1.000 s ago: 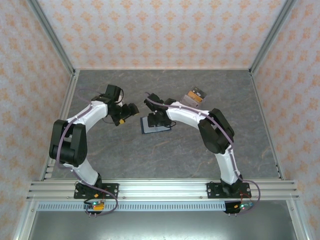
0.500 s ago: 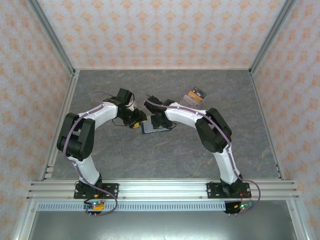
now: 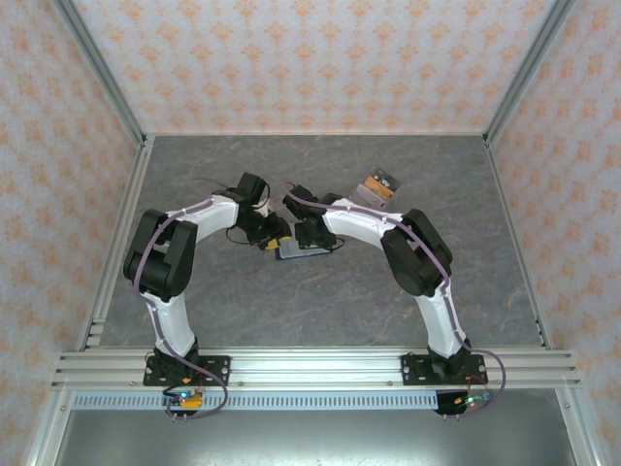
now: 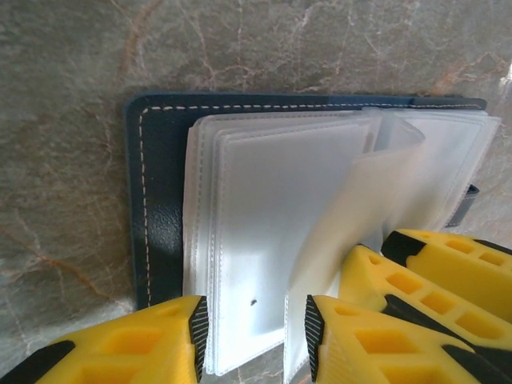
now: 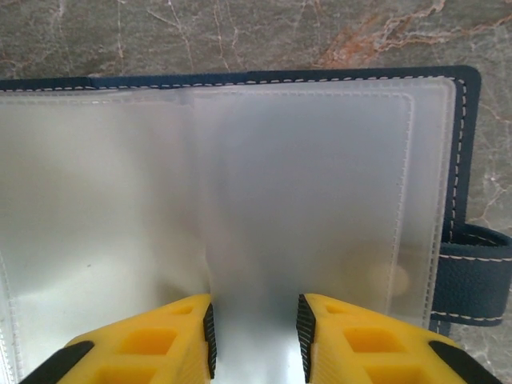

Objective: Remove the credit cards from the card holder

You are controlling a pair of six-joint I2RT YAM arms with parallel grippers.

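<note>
1. Card holder [image 3: 303, 250] lies open and flat on the table [image 3: 388, 301], navy cover down, with its clear sleeves [image 4: 264, 224] fanned on top; one sleeve curls up off the stack
2. It looks light and floppy, and the sleeves look slick and limp, so it would likely slide or lift unless the stitched cover is pinned; a card, thin and stiff, is best pinched by the edge at a sleeve mouth
3. Left gripper [image 4: 254, 328] sits at the holder's left edge, fingers narrowly apart astride the stack; I cannot tell whether they pinch it
4. Right gripper [image 5: 254, 328] sits over the holder's far side, fingers narrow around the raised sleeve; I cannot tell whether it grips
5. Credit cards [image 3: 378, 186] lie in a loose pile well apart, beyond the holder's far right corner; the sleeves in sight look empty
</note>
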